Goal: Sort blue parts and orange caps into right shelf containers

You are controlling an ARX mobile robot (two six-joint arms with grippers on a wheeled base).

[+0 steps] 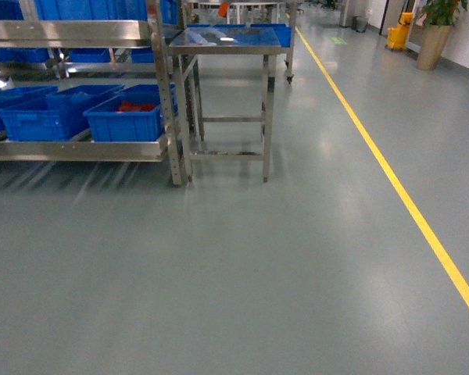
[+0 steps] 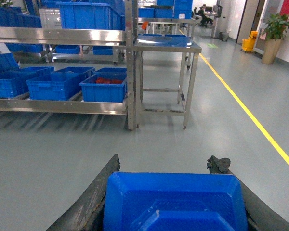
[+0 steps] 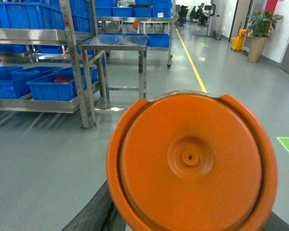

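In the left wrist view my left gripper [image 2: 167, 166] is shut on a blue part [image 2: 173, 202], a moulded rectangular piece wedged between both dark fingers. The right wrist view is filled by a round orange cap [image 3: 190, 161] with a small centre hole; my right gripper is shut on it, with a dark finger [image 3: 89, 214] showing beneath its left side. Neither gripper appears in the head view. The left shelf containers are blue crates on the low shelf; the rightmost crate [image 1: 125, 117] [image 2: 103, 86] [image 3: 53, 89] holds orange-red pieces [image 1: 135, 107].
A steel shelf rack post [image 1: 168, 101] stands beside a steel table [image 1: 227, 39] with blue trays behind it. A yellow floor line [image 1: 399, 187] runs along the right. A potted plant [image 1: 436, 31] and yellow bucket [image 1: 399, 35] stand far back. Grey floor lies ahead.
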